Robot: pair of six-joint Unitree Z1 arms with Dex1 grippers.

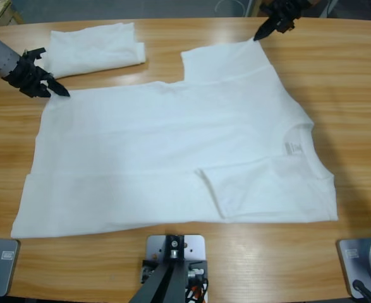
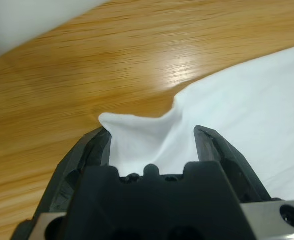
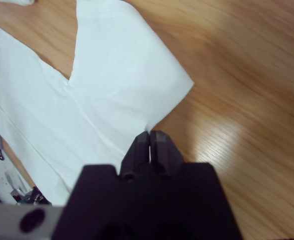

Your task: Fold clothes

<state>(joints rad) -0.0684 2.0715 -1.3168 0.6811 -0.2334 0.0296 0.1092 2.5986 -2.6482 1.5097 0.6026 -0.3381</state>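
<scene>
A large white T-shirt lies spread flat on the table, collar and grey neck label to the right. Its near sleeve is folded in over the body. My left gripper is at the far hem corner. In the left wrist view it stands open, with that raised corner between the jaws. My right gripper is at the far sleeve. It is shut, with the sleeve puckered at the tips.
A second white garment, folded into a bundle, lies at the back left, just beyond the left gripper; it also shows in the left wrist view. Bare wood surrounds the shirt to the right and along the front edge.
</scene>
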